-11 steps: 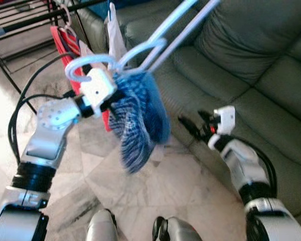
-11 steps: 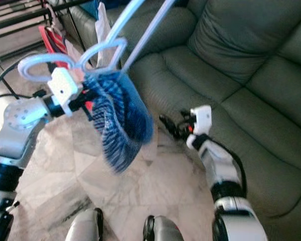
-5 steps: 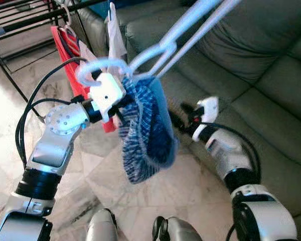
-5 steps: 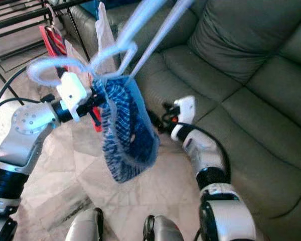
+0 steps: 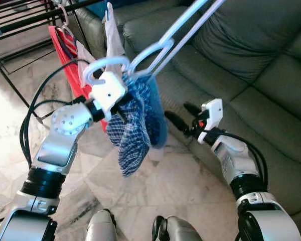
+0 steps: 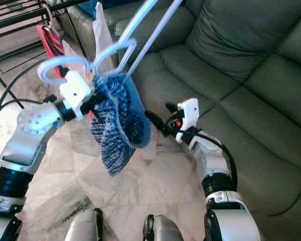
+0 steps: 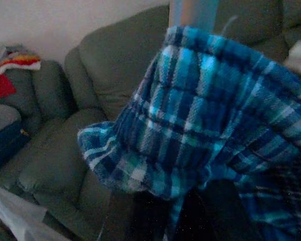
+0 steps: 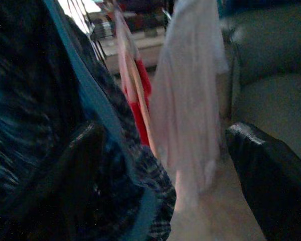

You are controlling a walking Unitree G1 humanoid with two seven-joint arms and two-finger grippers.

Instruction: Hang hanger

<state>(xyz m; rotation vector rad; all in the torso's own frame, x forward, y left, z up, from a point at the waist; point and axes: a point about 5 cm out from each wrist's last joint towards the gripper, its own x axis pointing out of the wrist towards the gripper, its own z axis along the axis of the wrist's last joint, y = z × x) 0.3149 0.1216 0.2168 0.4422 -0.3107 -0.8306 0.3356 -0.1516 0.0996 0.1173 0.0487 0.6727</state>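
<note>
At the far left a black drying rack (image 5: 20,17) is carrying a red garment (image 5: 65,50) and a white garment (image 5: 113,40). Just right of it, the left claw (image 5: 118,103) is clamping the pale blue hanger (image 5: 155,50), its blue plaid cloth (image 5: 135,125) dangling over the marble floor (image 5: 140,186). Further right, the right claw (image 5: 179,116) is reaching toward the cloth with fingers spread apart before the grey sofa (image 5: 251,60).

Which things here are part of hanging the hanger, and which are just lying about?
Part of the job:
hanger, pale blue
plaid cloth draped on it
left gripper, at the cloth
right gripper, jaws open beside the cloth
rack

Just there:
sofa
red garment and white garment on the rack
</note>
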